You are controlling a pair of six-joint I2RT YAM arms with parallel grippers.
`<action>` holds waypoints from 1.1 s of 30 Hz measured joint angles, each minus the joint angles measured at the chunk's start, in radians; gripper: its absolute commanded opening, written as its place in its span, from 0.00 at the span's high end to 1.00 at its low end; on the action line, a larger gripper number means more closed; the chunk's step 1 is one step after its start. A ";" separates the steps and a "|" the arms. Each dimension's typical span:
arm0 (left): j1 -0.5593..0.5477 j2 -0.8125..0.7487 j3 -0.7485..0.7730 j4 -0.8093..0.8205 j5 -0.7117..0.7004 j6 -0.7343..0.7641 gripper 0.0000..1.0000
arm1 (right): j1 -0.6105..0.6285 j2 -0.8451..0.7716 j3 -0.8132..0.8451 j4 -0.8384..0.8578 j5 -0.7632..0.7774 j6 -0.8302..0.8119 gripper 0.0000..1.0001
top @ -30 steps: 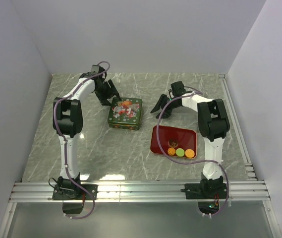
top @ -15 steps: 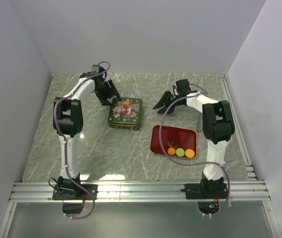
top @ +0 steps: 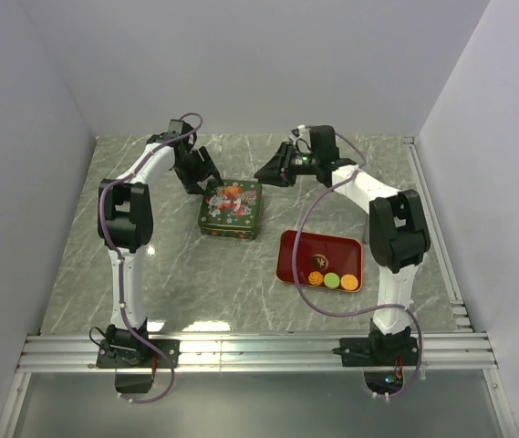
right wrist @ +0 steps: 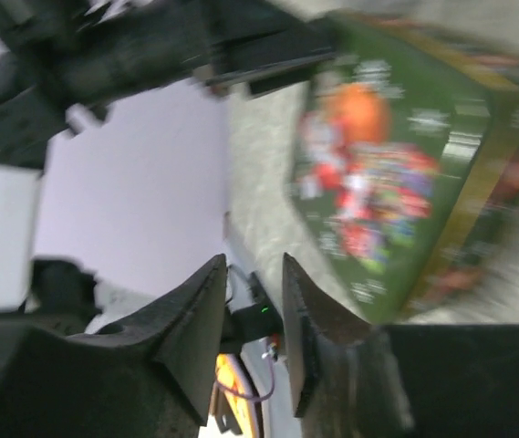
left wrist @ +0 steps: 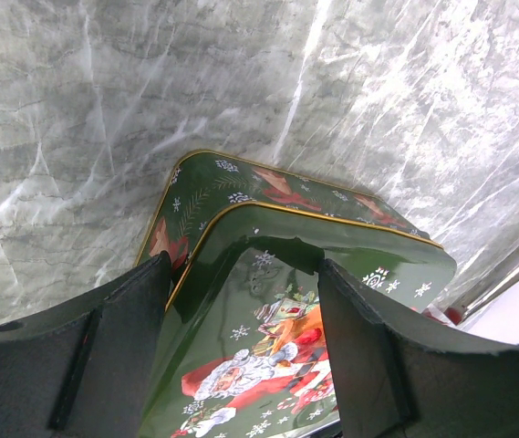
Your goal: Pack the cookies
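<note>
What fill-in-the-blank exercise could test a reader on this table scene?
1. The cookies lie on a ____ tray.
2. Between two orange cookies lies a ____ one.
3. In the left wrist view, the ____ shows between the left fingers.
Missing words: red; green; tin.

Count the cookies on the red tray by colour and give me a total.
Orange cookies: 2
Green cookie: 1
Brown cookie: 1 (small and dim, colour less sure)
Total: 4, all on the red tray
</note>
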 measured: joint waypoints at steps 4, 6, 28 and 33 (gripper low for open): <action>0.000 0.000 0.000 0.002 0.000 0.001 0.30 | 0.046 0.021 0.030 0.077 -0.053 0.067 0.68; 0.000 0.000 -0.001 0.002 0.000 0.002 0.30 | 0.068 0.046 0.051 0.107 -0.073 0.092 0.69; 0.004 -0.003 -0.029 0.032 0.021 0.014 0.30 | 0.100 0.241 0.006 0.047 -0.084 0.007 0.80; 0.006 -0.003 -0.029 0.029 0.019 0.026 0.24 | 0.100 0.229 -0.013 0.048 -0.082 0.005 0.82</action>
